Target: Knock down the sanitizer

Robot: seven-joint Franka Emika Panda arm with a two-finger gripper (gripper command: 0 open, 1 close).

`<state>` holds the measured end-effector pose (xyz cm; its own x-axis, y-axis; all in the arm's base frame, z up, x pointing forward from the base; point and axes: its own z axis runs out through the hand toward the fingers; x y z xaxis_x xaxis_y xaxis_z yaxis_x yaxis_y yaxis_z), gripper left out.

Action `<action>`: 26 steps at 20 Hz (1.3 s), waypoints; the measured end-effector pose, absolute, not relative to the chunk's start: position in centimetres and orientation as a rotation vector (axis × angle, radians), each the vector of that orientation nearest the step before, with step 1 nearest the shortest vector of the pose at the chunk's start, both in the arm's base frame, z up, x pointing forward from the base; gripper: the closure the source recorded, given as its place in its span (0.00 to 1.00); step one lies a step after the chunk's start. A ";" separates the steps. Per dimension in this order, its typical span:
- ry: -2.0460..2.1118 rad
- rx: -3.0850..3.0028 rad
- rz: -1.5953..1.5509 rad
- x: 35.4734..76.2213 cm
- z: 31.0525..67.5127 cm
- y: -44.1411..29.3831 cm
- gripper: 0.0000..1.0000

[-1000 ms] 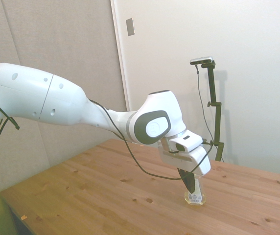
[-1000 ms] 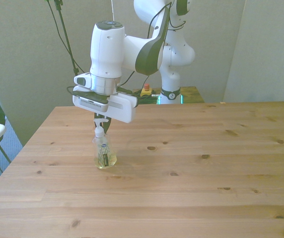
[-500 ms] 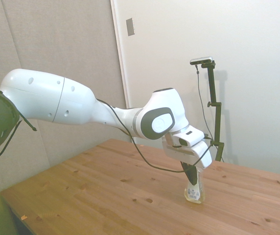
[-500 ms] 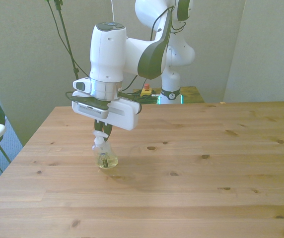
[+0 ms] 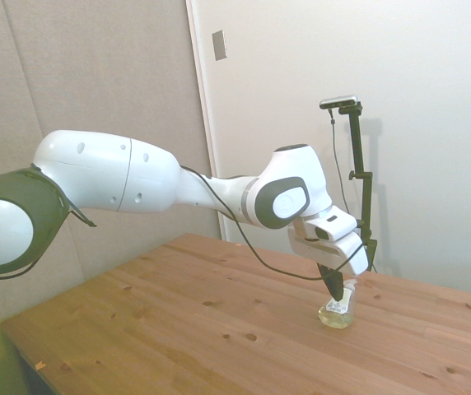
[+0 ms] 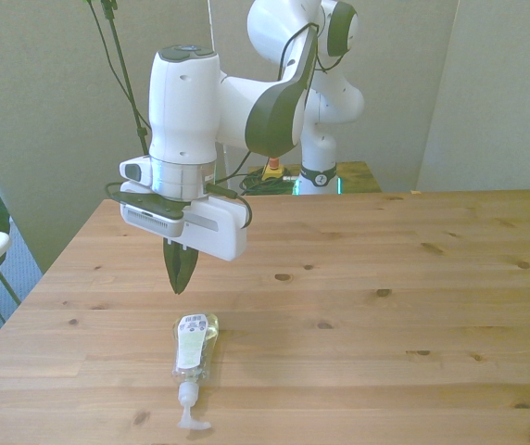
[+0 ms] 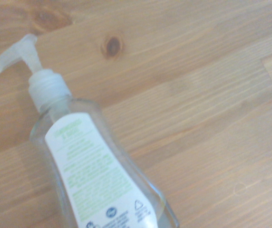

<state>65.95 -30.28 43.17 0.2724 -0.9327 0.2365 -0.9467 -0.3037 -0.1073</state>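
Pincer (image 6: 179, 281) hovers over toppled sanitizer (image 6: 193, 349), its base hidden.

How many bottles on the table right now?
1. The sanitizer lies on its side on the wooden table, pump end toward the near edge in the front view, just ahead of and below the gripper. No other bottle shows in any view.

Quick count: one sanitizer (image 6: 194, 352) bottle, with one pump head (image 7: 24, 59) and one white label (image 7: 100, 180). One wooden table (image 6: 385, 315) under it. One white robot arm (image 5: 137, 177) carrying one gripper (image 6: 180, 278). That's all there is of each kind, just singles all round.
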 end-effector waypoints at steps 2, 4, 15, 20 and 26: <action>-1.832 2.459 0.404 66.5 43.3 -30.7 1.00; -1.835 2.459 0.415 67.1 43.2 -30.7 1.00; -1.819 2.500 0.352 66.2 42.9 -29.1 0.00; -1.813 2.524 0.311 63.6 43.6 -27.7 0.00; -1.795 2.553 0.288 60.1 43.2 -26.3 0.00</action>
